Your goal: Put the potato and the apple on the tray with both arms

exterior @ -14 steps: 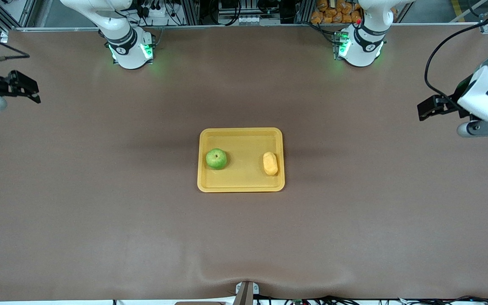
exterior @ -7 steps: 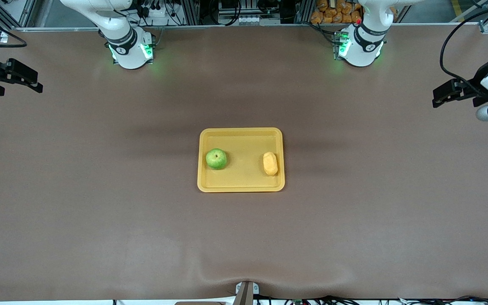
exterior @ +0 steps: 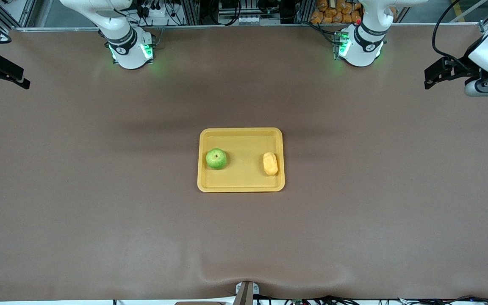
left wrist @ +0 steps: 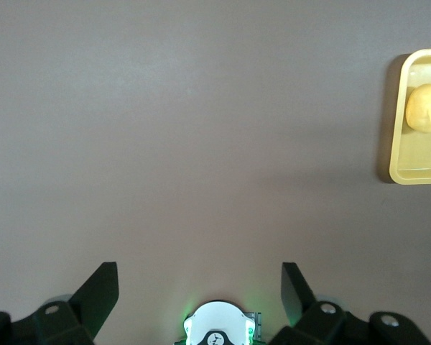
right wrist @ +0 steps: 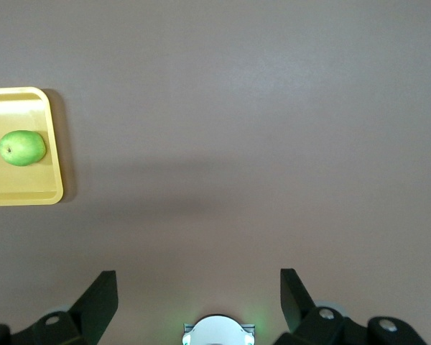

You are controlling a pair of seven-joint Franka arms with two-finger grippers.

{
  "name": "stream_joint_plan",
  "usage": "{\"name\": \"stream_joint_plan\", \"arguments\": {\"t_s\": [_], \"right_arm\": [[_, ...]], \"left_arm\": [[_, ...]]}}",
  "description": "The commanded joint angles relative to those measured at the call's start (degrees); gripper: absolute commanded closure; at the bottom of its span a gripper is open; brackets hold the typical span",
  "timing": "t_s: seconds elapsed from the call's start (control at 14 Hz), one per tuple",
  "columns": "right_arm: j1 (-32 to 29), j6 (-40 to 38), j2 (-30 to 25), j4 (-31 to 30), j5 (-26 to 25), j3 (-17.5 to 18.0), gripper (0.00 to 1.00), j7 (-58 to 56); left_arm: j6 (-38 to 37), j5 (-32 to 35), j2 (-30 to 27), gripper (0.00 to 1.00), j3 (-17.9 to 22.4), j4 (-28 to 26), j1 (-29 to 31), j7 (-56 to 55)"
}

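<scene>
The yellow tray [exterior: 244,146] lies mid-table. The green apple [exterior: 216,158] rests in it toward the right arm's end, and the yellow-orange potato [exterior: 270,163] toward the left arm's end. My left gripper [exterior: 431,77] hangs open and empty over bare table at the left arm's end. My right gripper [exterior: 19,77] hangs open and empty over the right arm's end. In the left wrist view the open gripper [left wrist: 199,277] sees the potato [left wrist: 424,108] on the tray [left wrist: 402,172] well off. The right wrist view has its open gripper [right wrist: 199,277], the apple [right wrist: 21,147] and the tray [right wrist: 29,194].
The brown mat covers the whole table. The right arm's base [exterior: 129,48] and the left arm's base [exterior: 360,46] stand at the table's edge with green lights. Cables and racks run along that edge, off the mat.
Both grippers have drawn farther away from the tray, toward the table's ends and the side where the bases stand. The apple and potato have not moved.
</scene>
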Motion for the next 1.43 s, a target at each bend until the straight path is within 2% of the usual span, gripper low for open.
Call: {"name": "stream_joint_plan", "arguments": {"t_s": [0.0,0.57,0.79,1.36], "right_arm": [[0.52,0.10,-0.91,-0.50,0.76,-0.55,0.00,0.16],[-1.68,0.71,2.86,1.26,1.20,-0.29,0.00,0.42],[-1.07,0.28,5.24,4.15,0.23,-0.46,0.00,0.78],[-0.89,0.10,5.42,3.11,0.23,-0.46,0.00,0.87]], "left_arm": [[0.36,-1.00,-0.31,0.00,0.63,-0.81,-0.23,0.08],[-0.34,-3.54,0.39,0.00,0.37,2.00,0.04,0.08],[-0.87,-4.08,0.48,0.00,0.63,2.27,0.39,0.00],[-1.13,-3.20,1.01,0.00,0.81,2.97,0.30,-0.09]]}}
